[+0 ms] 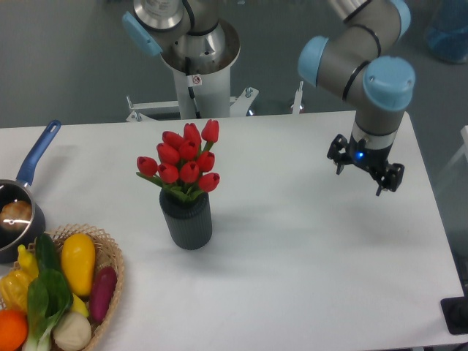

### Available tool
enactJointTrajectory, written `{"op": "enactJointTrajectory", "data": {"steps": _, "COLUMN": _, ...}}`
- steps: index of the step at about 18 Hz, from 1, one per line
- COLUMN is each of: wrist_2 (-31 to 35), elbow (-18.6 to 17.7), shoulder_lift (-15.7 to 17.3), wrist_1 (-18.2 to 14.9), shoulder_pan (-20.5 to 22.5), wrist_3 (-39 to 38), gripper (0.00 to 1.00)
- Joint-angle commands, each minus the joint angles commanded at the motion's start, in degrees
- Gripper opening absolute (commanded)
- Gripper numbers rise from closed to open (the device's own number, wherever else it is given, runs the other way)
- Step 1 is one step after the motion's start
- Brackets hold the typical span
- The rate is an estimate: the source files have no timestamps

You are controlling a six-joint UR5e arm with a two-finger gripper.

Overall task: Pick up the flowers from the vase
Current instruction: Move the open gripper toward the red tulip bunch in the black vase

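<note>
The flowers [184, 160], a bunch of red tulip buds with green leaves, stand upright in the vase [188, 220], a dark grey ribbed cylinder left of the table's middle. My gripper [362, 178] hangs over the right part of the table, well to the right of the flowers and apart from them. It points downward, its two fingers spread, with nothing between them.
A dark saucepan [13, 212] with a blue handle sits at the left edge. A wicker basket [110, 248] of colourful vegetables is at the front left corner. The arm's base column [196, 69] stands behind the table's far edge.
</note>
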Motion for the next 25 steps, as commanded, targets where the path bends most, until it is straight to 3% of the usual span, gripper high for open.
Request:
{"op": "enactJointTrajectory", "data": {"steps": 5, "wrist_2": -5.0, "elbow": -0.8, "shoulder_lift": 0.0, "wrist_1": 0.1, "shoulder_pan": 0.8, "wrist_3": 0.0, "gripper": 1.00}}
{"op": "enactJointTrajectory", "data": {"steps": 10, "wrist_2": -18.4, "elbow": -6.4, "shoulder_lift": 0.3, "wrist_1": 0.6, "shoulder_pan": 2.9, "wrist_3": 0.6, "gripper": 1.00}}
{"op": "enactJointTrajectory", "data": {"steps": 16, "wrist_2": -19.9, "elbow": -7.8, "shoulder_lift": 3.3, "wrist_1": 1.0, "shoulder_pan": -0.3, "wrist_3": 1.1, "gripper": 1.00}}
{"op": "enactJointTrajectory", "data": {"steps": 18, "wrist_2": -29.7, "elbow": -8.3, "shoulder_lift": 3.9, "wrist_1": 0.8, "shoulder_pan": -0.1, "wrist_3": 0.9, "gripper": 1.00}}
{"op": "enactJointTrajectory", "data": {"steps": 21, "wrist_2": -45.6, "elbow": -12.0, "shoulder_lift": 6.8, "wrist_1": 0.6, "shoulder_pan": 1.5, "wrist_3": 1.6, "gripper": 1.00}}
{"op": "enactJointTrajectory", "data": {"steps": 25, "wrist_2": -52.5, "elbow": -15.1, "shoulder_lift": 9.2, "wrist_1": 0.4, "shoulder_pan": 1.4, "wrist_3": 5.3, "gripper": 1.00}}
